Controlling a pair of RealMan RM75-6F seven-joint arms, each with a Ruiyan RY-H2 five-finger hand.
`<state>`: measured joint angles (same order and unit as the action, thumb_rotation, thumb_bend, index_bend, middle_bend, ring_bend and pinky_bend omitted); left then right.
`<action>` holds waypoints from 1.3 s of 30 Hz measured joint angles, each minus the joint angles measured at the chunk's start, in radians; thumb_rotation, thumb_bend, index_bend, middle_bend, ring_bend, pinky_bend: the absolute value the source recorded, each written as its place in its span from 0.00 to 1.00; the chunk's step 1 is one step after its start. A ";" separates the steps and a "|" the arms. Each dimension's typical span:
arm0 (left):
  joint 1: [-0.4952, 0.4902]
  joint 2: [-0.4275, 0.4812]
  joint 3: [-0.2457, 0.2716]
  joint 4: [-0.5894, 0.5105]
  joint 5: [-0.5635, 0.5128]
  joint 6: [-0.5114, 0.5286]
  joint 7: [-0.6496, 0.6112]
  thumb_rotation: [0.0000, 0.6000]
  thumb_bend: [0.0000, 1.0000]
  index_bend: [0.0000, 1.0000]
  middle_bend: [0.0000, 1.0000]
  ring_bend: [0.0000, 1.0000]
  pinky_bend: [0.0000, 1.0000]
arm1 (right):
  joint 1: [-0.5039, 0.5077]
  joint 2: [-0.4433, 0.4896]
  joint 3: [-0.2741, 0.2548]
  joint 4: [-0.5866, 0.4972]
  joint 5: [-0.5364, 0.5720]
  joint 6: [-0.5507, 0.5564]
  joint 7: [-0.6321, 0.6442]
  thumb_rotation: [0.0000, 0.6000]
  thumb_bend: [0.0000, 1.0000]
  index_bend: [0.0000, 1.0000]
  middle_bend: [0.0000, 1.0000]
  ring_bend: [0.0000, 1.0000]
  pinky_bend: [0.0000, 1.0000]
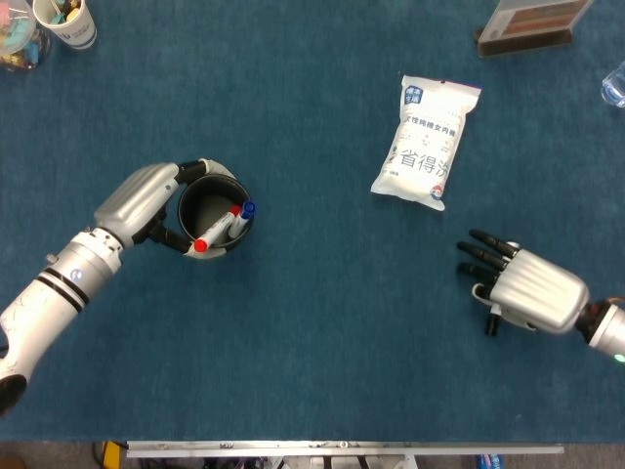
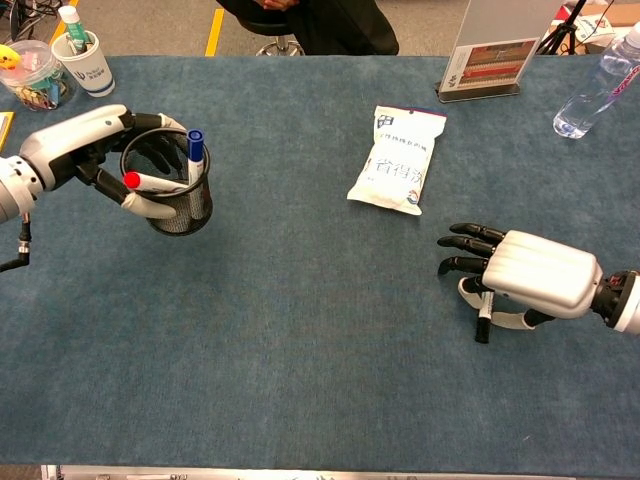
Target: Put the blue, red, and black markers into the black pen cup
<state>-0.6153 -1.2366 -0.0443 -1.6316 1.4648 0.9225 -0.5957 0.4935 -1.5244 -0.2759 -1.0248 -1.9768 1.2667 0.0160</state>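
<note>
Head view: the left hand (image 1: 146, 200) wraps its fingers around the black pen cup (image 1: 212, 213), well left of the white snack packet (image 1: 426, 143); the red marker (image 1: 217, 231) and blue marker (image 1: 243, 215) lean inside the cup; the right hand (image 1: 522, 290), below the packet, pinches the black marker (image 1: 493, 320), other fingers spread.

Chest view: the blue marker (image 2: 195, 150) stands near upright, cap up; the red marker (image 2: 150, 181) tilts, cap toward the left hand (image 2: 80, 147); the black marker (image 2: 483, 320) points down and toward the camera beneath the right hand (image 2: 535, 280).

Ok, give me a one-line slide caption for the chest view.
Left robot hand grips the black pen cup while the right robot hand holds the black marker.
</note>
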 measured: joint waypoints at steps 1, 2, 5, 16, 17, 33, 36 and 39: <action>0.000 0.001 0.000 0.000 0.000 0.000 0.000 1.00 0.06 0.32 0.30 0.34 0.31 | -0.001 0.001 0.004 -0.002 0.005 0.004 0.002 1.00 0.31 0.65 0.27 0.07 0.04; 0.000 0.001 0.000 0.000 -0.001 -0.001 0.000 1.00 0.06 0.32 0.30 0.34 0.31 | -0.003 0.003 0.010 -0.007 0.013 0.010 0.006 1.00 0.31 0.65 0.27 0.07 0.04; -0.002 0.003 -0.001 -0.001 -0.003 -0.004 0.001 1.00 0.06 0.32 0.30 0.34 0.31 | -0.008 0.012 0.038 -0.034 0.043 0.034 0.026 1.00 0.31 0.65 0.27 0.07 0.04; -0.022 -0.005 -0.018 -0.019 -0.018 -0.023 0.017 1.00 0.06 0.32 0.30 0.34 0.31 | 0.017 0.086 0.167 -0.307 0.163 0.073 0.162 1.00 0.31 0.66 0.28 0.08 0.04; -0.023 -0.006 -0.019 -0.020 -0.019 -0.024 0.018 1.00 0.06 0.32 0.30 0.34 0.31 | 0.023 0.096 0.185 -0.348 0.183 0.070 0.185 1.00 0.31 0.66 0.29 0.08 0.04; -0.049 -0.029 -0.018 -0.047 -0.021 -0.064 0.042 1.00 0.06 0.32 0.30 0.34 0.31 | 0.145 0.114 0.430 -0.751 0.447 -0.067 0.440 1.00 0.31 0.67 0.29 0.08 0.04; -0.054 -0.034 -0.021 -0.057 -0.016 -0.062 0.050 1.00 0.06 0.32 0.30 0.34 0.31 | 0.164 0.091 0.459 -0.778 0.498 -0.099 0.461 1.00 0.31 0.67 0.29 0.08 0.04; -0.058 -0.041 -0.025 -0.062 -0.017 -0.060 0.053 1.00 0.06 0.32 0.30 0.34 0.31 | 0.186 0.055 0.489 -0.792 0.552 -0.131 0.477 1.00 0.31 0.67 0.29 0.08 0.04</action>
<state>-0.6732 -1.2778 -0.0689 -1.6937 1.4481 0.8628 -0.5424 0.6791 -1.4691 0.2127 -1.8164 -1.4251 1.1353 0.4935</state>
